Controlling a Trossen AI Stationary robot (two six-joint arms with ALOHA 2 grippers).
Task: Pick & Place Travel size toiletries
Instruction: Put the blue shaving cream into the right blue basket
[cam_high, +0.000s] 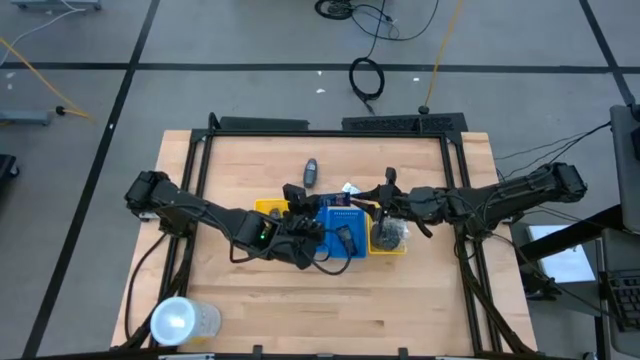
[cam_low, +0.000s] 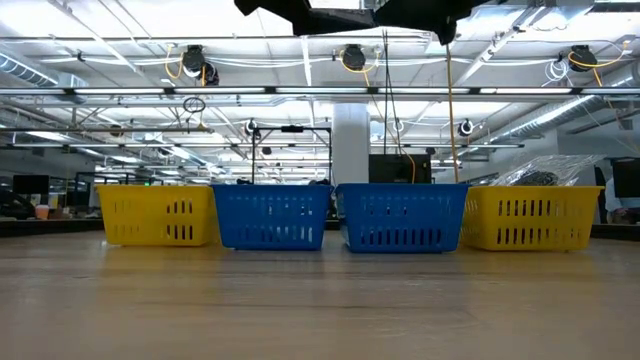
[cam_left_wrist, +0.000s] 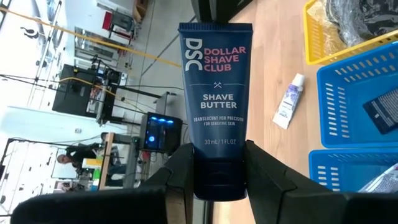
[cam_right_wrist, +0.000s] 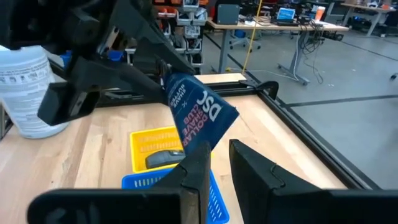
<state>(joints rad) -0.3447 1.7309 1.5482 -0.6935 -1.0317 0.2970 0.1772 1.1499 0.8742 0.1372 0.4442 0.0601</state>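
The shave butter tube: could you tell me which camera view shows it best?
The left wrist view: the shave butter tube faces the camera, label readable, clamped in the left tool. The right wrist view shows it tilted; the high view hides it among the arms; the low view misses it.

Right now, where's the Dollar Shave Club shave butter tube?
Shave butter tube is held off the table between the left gripper fingers, above the blue trays mid-table; in the right wrist view it hangs just beyond the right gripper.
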